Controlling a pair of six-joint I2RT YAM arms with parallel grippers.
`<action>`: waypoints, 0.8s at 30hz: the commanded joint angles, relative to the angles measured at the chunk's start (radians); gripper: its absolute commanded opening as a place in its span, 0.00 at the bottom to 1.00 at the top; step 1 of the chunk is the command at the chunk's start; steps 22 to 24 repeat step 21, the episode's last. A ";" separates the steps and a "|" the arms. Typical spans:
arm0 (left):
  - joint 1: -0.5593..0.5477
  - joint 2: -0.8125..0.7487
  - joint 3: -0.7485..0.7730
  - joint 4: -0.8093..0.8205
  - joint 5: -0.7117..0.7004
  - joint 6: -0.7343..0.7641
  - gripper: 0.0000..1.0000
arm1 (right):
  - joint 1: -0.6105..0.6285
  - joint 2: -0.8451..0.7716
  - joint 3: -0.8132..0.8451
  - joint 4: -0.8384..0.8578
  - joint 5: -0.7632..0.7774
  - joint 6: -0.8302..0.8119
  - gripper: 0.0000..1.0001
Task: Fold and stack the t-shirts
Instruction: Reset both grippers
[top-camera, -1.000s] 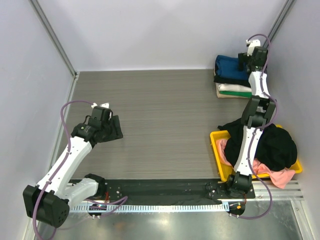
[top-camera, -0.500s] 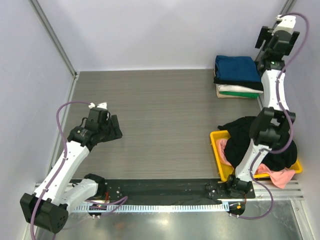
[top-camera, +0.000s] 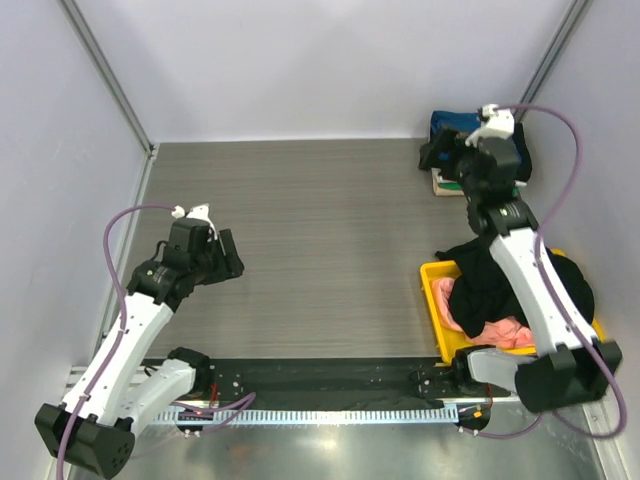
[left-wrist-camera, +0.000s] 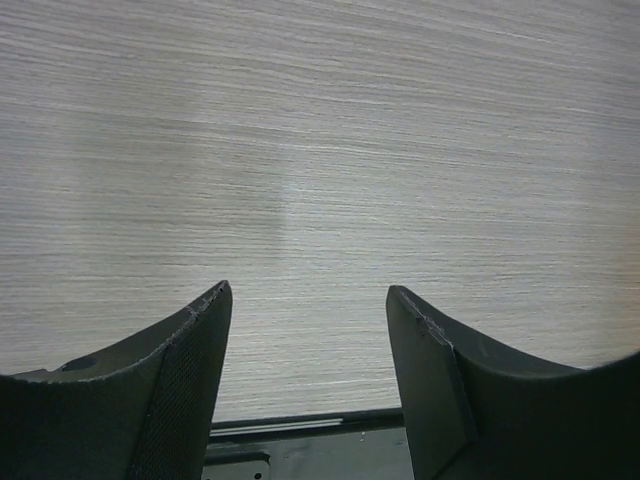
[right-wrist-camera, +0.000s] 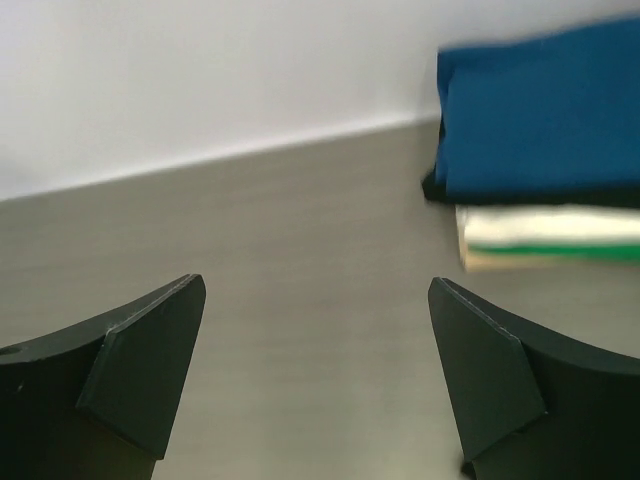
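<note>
A folded stack of t-shirts (top-camera: 443, 124) sits in the back right corner, partly hidden by my right arm. In the right wrist view it shows a blue t-shirt (right-wrist-camera: 540, 110) on top, then a black layer, a white one (right-wrist-camera: 550, 225) and a green one (right-wrist-camera: 560, 245). My right gripper (top-camera: 432, 156) (right-wrist-camera: 315, 282) hangs open just left of the stack with nothing in it. A loose black t-shirt (top-camera: 480, 285) and a pink t-shirt (top-camera: 500, 328) lie heaped in the bin. My left gripper (top-camera: 230, 258) (left-wrist-camera: 308, 290) is open over bare table at the left.
The yellow plastic bin (top-camera: 430, 290) stands at the right near edge, under my right arm. A black rail (top-camera: 320, 375) runs along the near edge between the arm bases. Grey walls close in the left, back and right sides.
My right arm has swung up and out of the back right corner, and its gripper now hangs left of the stack. My left arm shifted only slightly.
</note>
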 joint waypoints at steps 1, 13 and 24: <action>0.002 -0.038 0.006 0.032 0.003 -0.001 0.65 | -0.017 -0.204 -0.098 -0.119 -0.038 0.148 1.00; 0.000 -0.089 0.004 0.035 0.006 0.001 0.65 | -0.017 -0.640 -0.345 -0.443 0.115 0.194 1.00; 0.002 -0.135 0.013 0.027 -0.004 0.016 0.66 | -0.017 -0.631 -0.331 -0.552 0.261 0.226 1.00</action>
